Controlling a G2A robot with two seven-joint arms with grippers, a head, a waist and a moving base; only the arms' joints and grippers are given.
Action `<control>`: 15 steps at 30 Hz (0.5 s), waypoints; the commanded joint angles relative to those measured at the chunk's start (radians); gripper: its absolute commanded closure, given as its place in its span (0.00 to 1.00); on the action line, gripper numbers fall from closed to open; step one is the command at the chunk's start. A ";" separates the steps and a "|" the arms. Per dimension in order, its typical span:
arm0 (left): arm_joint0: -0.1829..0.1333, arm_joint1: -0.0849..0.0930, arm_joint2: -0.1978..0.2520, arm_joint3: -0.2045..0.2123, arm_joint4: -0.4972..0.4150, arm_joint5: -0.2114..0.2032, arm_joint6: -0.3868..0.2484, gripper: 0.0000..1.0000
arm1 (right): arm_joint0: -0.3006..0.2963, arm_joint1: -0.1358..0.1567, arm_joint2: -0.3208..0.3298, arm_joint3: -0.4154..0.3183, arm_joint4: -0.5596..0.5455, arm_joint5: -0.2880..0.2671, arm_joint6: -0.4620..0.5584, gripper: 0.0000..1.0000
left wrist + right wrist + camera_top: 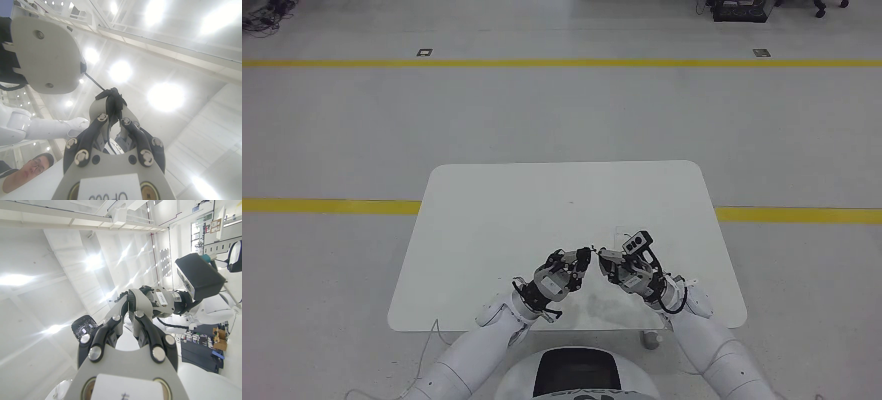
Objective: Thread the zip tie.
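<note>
We see the zip tie (pixel 94 81) in the air above the near part of the table (pixel 542 200), strung between the two grippers. The left wrist view shows it best: a thin black strap running from a dark bunched end to the other arm's fingertip. In the top view it is a faint dark line we can barely make out. In the right wrist view the fingers hide most of it. The left gripper (pixel 113 103) is clamped on the bunched end. The right gripper (pixel 127 300) has its pads pressed narrowly together and pinches the strap's far end.
</note>
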 commanded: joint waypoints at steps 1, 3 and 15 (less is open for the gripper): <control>0.000 0.000 0.000 0.000 0.000 0.000 0.000 1.00 | 0.000 0.000 0.000 0.001 -0.001 0.000 -0.001 1.00; 0.000 0.000 0.000 0.000 0.000 0.000 0.000 1.00 | 0.000 0.000 0.000 0.002 -0.001 0.000 -0.001 1.00; 0.000 0.000 0.000 0.000 0.000 0.000 0.000 1.00 | -0.002 0.000 0.000 0.006 -0.011 0.004 -0.007 1.00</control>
